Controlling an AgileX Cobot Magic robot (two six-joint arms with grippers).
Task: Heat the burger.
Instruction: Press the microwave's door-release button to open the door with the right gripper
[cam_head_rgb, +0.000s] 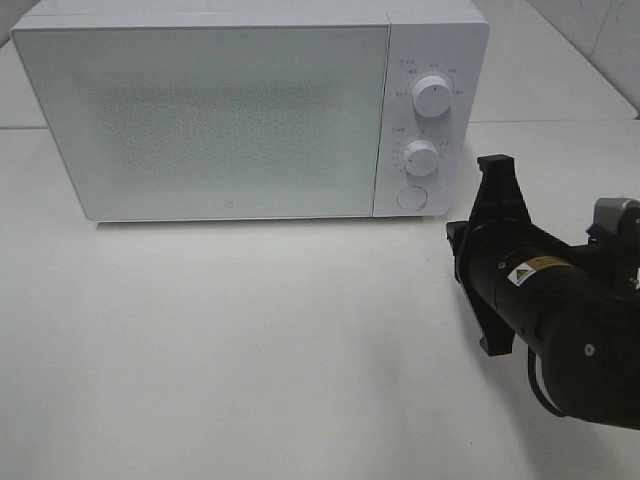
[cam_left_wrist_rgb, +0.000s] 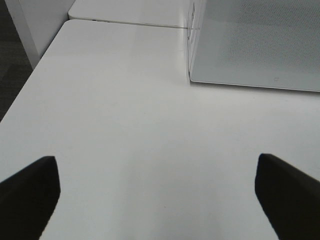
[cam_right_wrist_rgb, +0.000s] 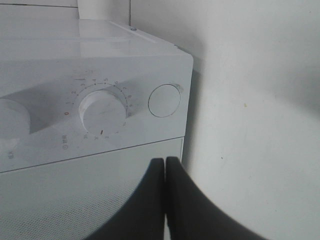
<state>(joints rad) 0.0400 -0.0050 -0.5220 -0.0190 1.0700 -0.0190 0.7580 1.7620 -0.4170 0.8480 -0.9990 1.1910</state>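
Two claws, both empty: left claw wide over white table; right claw pinched shut, judged ready to press round white button on boxy white microwave.

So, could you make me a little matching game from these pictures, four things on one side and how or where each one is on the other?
1. microwave door
2. left gripper
3. right gripper
4. round button

a. fingers pressed together
b. just below the lower knob
c. closed over the front
d. fingers spread wide

Pairs: 1-c, 2-d, 3-a, 4-b
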